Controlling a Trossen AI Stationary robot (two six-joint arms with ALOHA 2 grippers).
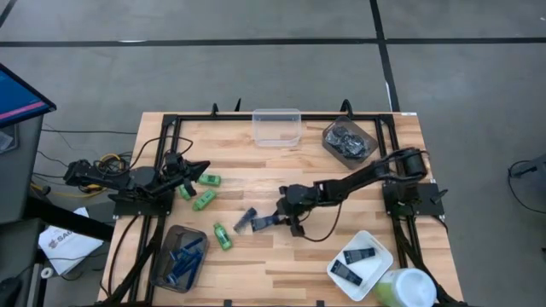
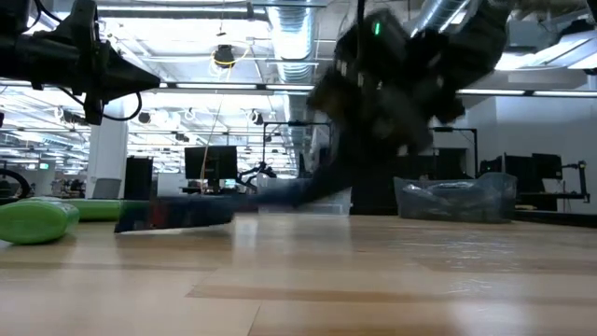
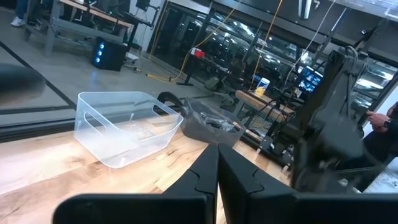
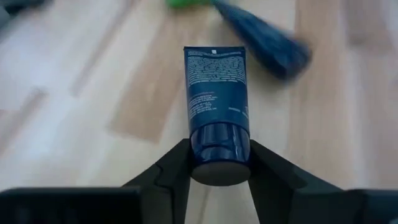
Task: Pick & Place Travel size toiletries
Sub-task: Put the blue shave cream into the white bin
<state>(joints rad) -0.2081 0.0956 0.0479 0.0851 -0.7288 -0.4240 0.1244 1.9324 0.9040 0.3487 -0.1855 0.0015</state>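
We see the right gripper [image 1: 266, 221] at mid-table, fingers clamped on the cap end of a dark navy tube [image 4: 216, 93]; the tube body sticks out forward past the fingertips [image 4: 175, 163]. In the high view that tube [image 1: 258, 223] sits at the gripper tip, with a second navy tube [image 1: 245, 219] just beside it on the wood; whether they touch, we can't tell. The same second tube shows blurred beyond the held one in the right wrist view [image 4: 264, 40].

Left gripper [image 1: 203, 167] is parked at the left side of the table, fingers [image 3: 205, 177] pressed together, holding nothing.

Other toiletries:
- three green mini bottles [image 1: 204, 200] loose on the table near the left arm, one more [image 1: 223, 235] further toward the front edge
- blue razors in the grey-brown tub [image 1: 162, 264] at front left
- two navy tubes in the white tray [image 1: 377, 246] at front right
- greyish discs in the dark tub [image 1: 367, 132] at back right

Clear tub [image 1: 276, 126] stands at back centre. A large green container with a white lid sits at the front right corner, next to the tray.
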